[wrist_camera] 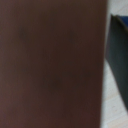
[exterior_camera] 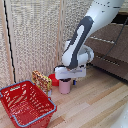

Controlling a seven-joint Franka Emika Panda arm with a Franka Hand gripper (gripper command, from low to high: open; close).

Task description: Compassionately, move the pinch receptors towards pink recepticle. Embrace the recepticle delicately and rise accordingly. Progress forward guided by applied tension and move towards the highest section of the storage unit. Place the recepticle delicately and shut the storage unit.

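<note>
A white robot arm (exterior_camera: pixel 85 35) reaches down from the upper right of the exterior view to the wooden floor (exterior_camera: pixel 95 100), its gripper (exterior_camera: pixel 67 79) set directly over a small pink cup (exterior_camera: pixel 65 86). The cup stands upright on the floor, near the middle of the scene, and the gripper's body covers its rim. The fingers are still spread and not yet closed on the cup, though whether they have started to close cannot be told.

Just behind the cup, toward the slatted wall (exterior_camera: pixel 35 35), a red bowl (exterior_camera: pixel 53 78) sits on the floor, with a yellow-brown patterned packet (exterior_camera: pixel 41 80) beside it on the exterior view's left. Nearer the camera, at the left, lies a red wire basket (exterior_camera: pixel 25 102) with a blue rim, well apart from the cup. The dresser (exterior_camera: pixel 112 47) stands at the far right, its drawer fronts showing thin silver handles.

The wrist view is filled almost wholly by a blurred dark reddish-brown surface (wrist_camera: pixel 50 65); a dark shape (wrist_camera: pixel 117 55) and a strip of pale floor show at one edge, too unclear to name.
</note>
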